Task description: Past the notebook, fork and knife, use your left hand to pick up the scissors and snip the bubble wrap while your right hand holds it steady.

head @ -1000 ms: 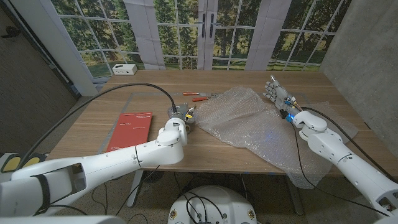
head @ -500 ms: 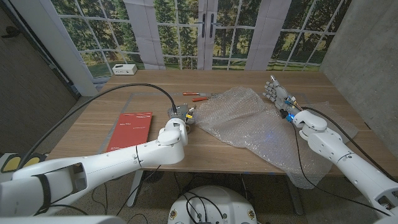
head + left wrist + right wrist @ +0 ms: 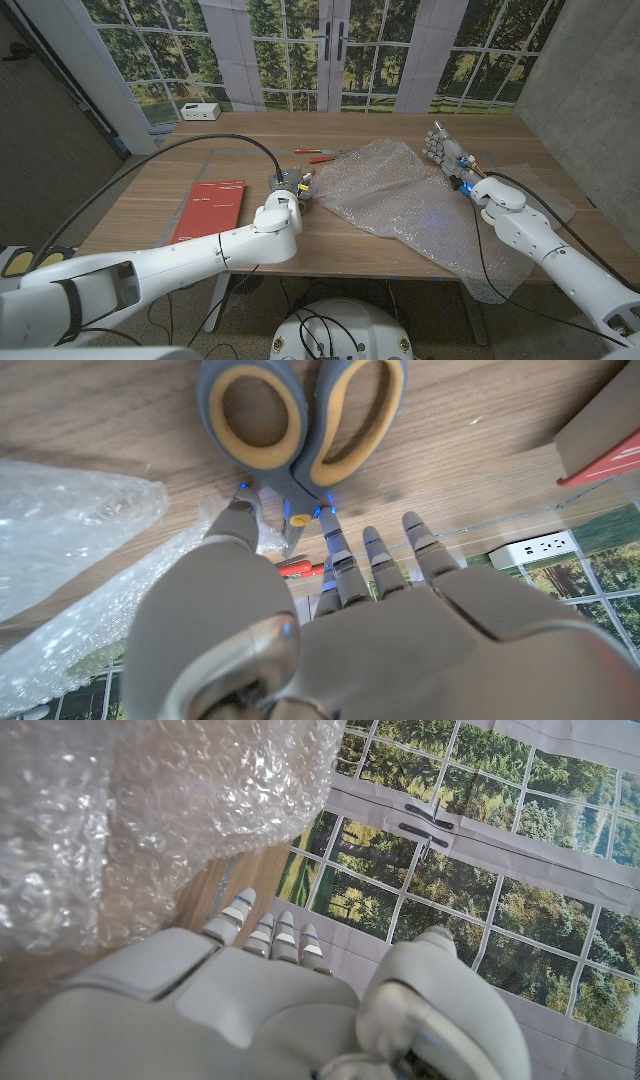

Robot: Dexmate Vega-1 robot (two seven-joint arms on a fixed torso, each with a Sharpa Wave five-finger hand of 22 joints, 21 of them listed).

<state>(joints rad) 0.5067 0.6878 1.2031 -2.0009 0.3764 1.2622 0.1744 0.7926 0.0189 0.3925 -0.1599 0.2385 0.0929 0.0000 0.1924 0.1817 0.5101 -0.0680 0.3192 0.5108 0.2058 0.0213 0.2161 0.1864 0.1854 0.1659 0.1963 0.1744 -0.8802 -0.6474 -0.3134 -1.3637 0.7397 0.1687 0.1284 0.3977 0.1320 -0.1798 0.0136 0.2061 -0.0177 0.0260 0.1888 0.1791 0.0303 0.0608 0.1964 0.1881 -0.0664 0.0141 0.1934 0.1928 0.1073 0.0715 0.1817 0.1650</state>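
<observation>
The bubble wrap [image 3: 405,200] is taken as the landmark: a clear crumpled sheet spread over the wooden table [image 3: 240,135], its near-right corner hanging past the table's near edge.

The scissors [image 3: 300,425], grey handles with yellow-lined loops, are seen lying on the wood in the left wrist view, just beside the wrap's edge; in the head view they are hidden by the left hand [image 3: 292,187]. That hand is seen at the wrap's left edge, over the scissors. In the wrist view its fingertips [image 3: 335,525] are stretched out and reach to the base of the handles; nothing is grasped, the hand is released. Contact with the scissors cannot be told for sure.

The right hand [image 3: 446,153] is seen at the wrap's far right edge, fingers extended upward and apart, holding nothing. In the right wrist view the wrap [image 3: 130,820] is seen just beside its fingers [image 3: 285,940]; pressing on it cannot be confirmed.

A red notebook [image 3: 210,209] is seen well to the left of the wrap. Red-handled utensils [image 3: 318,155] lie just beyond the wrap's far left edge. A white box [image 3: 200,111] is seen at the table's far left corner.
</observation>
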